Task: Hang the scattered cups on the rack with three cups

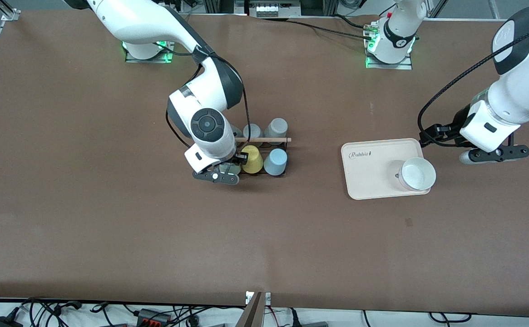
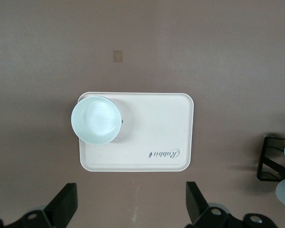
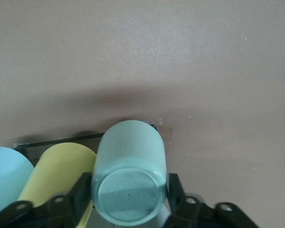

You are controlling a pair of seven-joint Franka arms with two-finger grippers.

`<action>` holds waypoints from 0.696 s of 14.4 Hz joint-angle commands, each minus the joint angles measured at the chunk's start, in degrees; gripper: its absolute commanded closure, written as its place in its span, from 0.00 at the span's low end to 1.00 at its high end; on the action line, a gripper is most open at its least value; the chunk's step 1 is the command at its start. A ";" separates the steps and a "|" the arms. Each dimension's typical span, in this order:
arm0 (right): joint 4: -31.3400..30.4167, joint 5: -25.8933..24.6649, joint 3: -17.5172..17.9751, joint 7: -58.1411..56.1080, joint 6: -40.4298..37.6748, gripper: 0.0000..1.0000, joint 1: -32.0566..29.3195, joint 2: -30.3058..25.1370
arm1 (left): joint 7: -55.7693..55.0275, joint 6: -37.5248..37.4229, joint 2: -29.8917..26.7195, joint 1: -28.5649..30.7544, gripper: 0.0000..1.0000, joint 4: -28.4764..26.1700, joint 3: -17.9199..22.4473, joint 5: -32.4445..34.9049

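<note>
My right gripper is opening around the pale mint-green cup, upside down with its base up, at the black wire rack, at the rack's end toward the right arm. The cup sits beside the yellow tumbler. The light blue cup hangs inverted on the rack next to the yellow one. Three grey tumblers hang on the row farther from the front camera, past the wooden dowel. My left gripper is open and empty, waiting above the table beside the beige tray.
The beige tray lies toward the left arm's end of the table, with a pale whitish cup standing open side up on it. The tray also shows in the left wrist view. Bare brown table surrounds the rack and the tray.
</note>
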 commanded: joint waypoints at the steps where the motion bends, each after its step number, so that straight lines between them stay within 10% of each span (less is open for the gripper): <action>1: 0.96 -0.62 -0.84 -6.16 -0.90 0.00 -0.11 -0.85 | 3.38 0.69 -1.13 0.64 0.00 -0.94 -0.32 -1.23; 10: 8.70 -0.27 -0.84 -18.77 -18.55 0.00 -19.08 -13.77 | 3.47 0.60 -1.13 0.64 0.00 -0.76 -0.32 -1.23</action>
